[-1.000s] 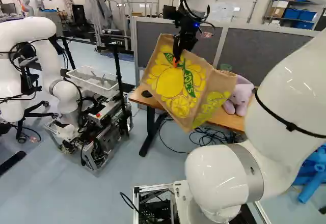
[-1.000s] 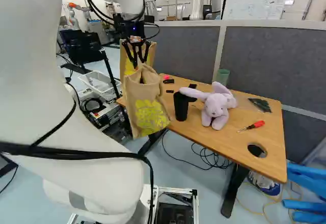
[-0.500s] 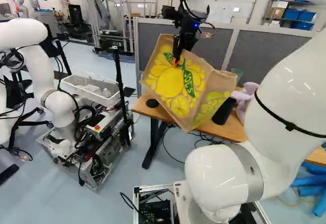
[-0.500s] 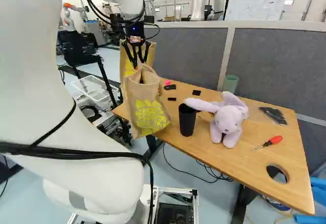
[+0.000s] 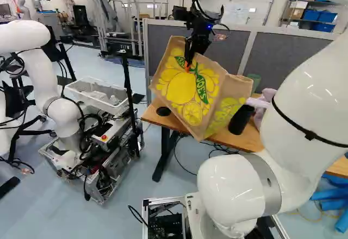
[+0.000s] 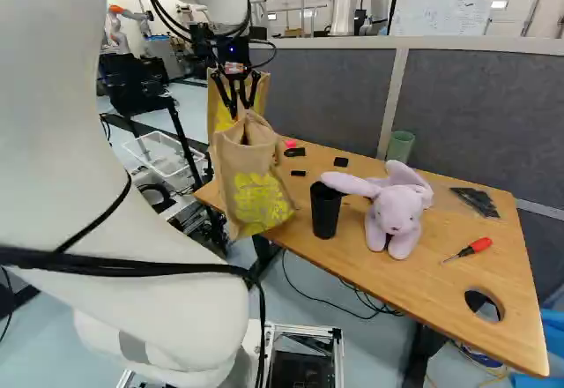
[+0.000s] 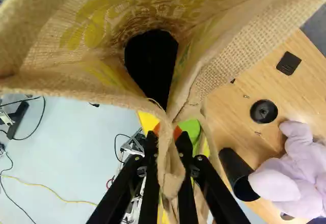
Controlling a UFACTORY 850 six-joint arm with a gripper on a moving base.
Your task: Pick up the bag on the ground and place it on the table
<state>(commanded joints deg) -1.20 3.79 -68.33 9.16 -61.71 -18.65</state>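
Pincer: The black gripper [image 7: 167, 133] is pinching a fold of the bag's rim, one finger pressing from each side.
Bag: The burlap bag with yellow fruit [image 5: 182, 89] is hanging tilted from that pinch, clear of the ground, its mouth gaping toward the wrist camera. Inside, a dark patch is showing; whether it is an object or shadow, one cannot tell.
Table edge: The bag's lower part is hanging near the edge of the wooden table [image 6: 432, 291]. Whether it is touching or overlapping the top is unclear.
Black cup: The black cup [image 6: 325, 212] is standing upright on the table, just beside the bag in the right base view, and seems the likeliest thing to be knocked.
Toy rabbit: The purple plush rabbit [image 6: 397, 219] is sitting beyond the cup, one ear reaching toward it.
Screwdriver: The red-handled screwdriver [image 6: 477, 246] is lying on the far side of the rabbit, out of the way.
Partition: The grey partition [image 6: 480, 110] is standing behind the table.
Done: The pick-up and the lift are looking complete.
Left: The placing is remaining. The arm is probably needing to bring the bag fully over the wood, settle its base flat without pushing the cup, then release the rim and back away.
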